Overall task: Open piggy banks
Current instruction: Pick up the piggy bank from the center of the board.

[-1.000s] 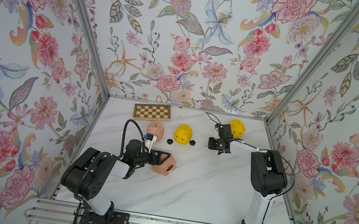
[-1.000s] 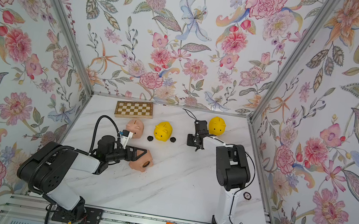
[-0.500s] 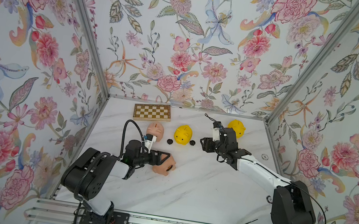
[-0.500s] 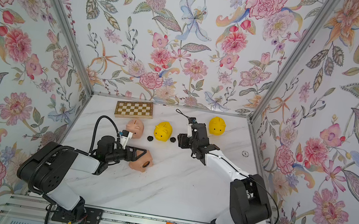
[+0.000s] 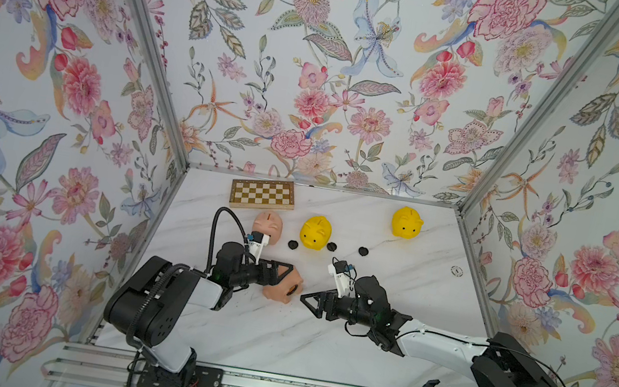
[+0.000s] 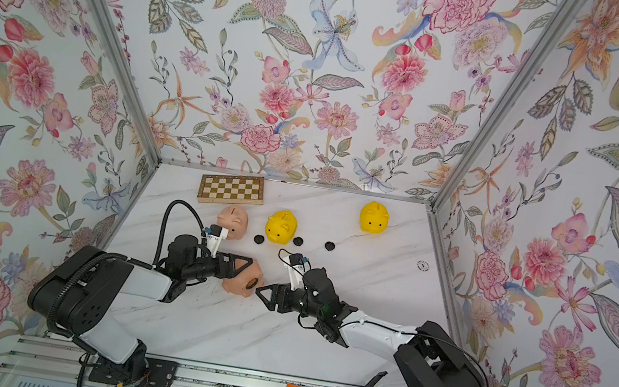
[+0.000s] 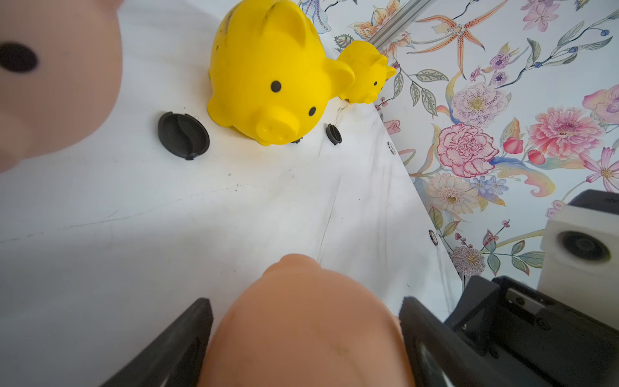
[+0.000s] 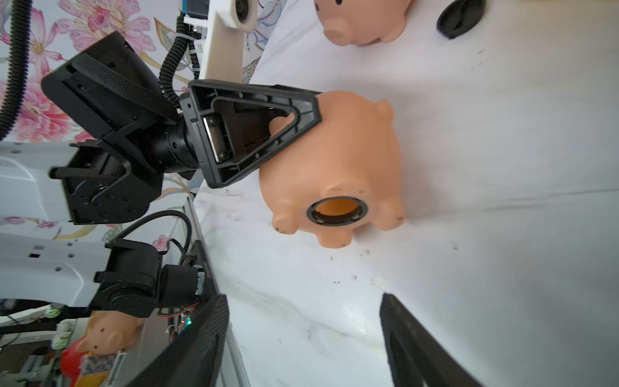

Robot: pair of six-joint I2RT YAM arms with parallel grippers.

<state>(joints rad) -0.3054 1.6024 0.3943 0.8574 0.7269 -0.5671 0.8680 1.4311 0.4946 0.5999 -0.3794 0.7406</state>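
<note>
A peach-pink piggy bank is pinched across its body by the left pincer. It is held on its side at the marbled worktop, front left of centre, with its belly turned toward the right pincer. Whether it rests on the surface or is held just clear cannot be told. The right pincer is spread and empty, near the belly but apart from it.

The belly opening is seen as a black ring with the peach inside showing through, so this bank is judged to be unplugged already. Three black plugs are seen loose on the worktop around the near yellow piggy bank. An upright peach piggy bank stands just in front of the chessboard. A far yellow piggy bank is placed well apart, toward the back right.

With three plugs out and four banks, one bank is judged not yet opened. Which one cannot be told, as the undersides are hidden. For the next move, the held bank would need to be released, and the remaining one tipped and steadied so its plug can be twisted out.

No brand or label can be read. The marking on a small round disc is too small to make out.
</note>
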